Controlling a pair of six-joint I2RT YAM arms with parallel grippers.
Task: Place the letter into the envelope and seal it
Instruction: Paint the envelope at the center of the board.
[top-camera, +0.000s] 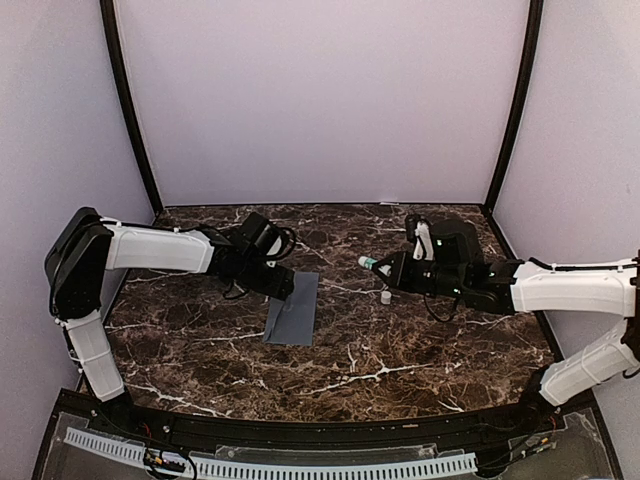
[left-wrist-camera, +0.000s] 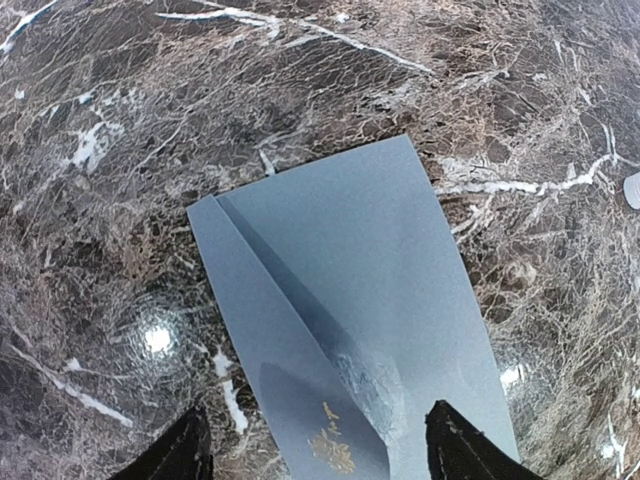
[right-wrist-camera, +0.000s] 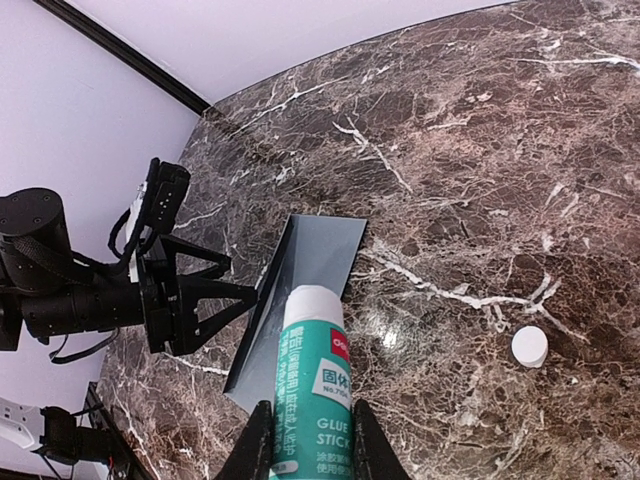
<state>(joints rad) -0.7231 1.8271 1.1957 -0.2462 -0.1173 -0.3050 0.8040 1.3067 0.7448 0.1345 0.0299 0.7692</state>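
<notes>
One slate-grey envelope (top-camera: 293, 308) is lying flat on the marble bench (top-camera: 420, 360), directly beneath and ahead of the left end effector (top-camera: 283, 288). Its pointed flap is folded down over its body, so we cannot tell whether the letter is inside. The left end effector's fingers are standing wide apart, one to each side of the flap's tip, clamping nothing.

The right end effector (right-wrist-camera: 310, 450) is clamping together on a green-and-white glue stick (right-wrist-camera: 315, 370). The stick's bare white tip is pointing towards the envelope, which is lying ahead of it and apart from it.

From the left wrist we are seeing what the overhead view is not resolving: gold print on the flap's tip and a glossy patch just beside it. Only the right wrist view is showing us the stick's label.

A small white cap (top-camera: 385, 296) is lying on the bench near the right end effector, apart from the envelope. Only bare marble is lying between the stick's tip and the envelope.
</notes>
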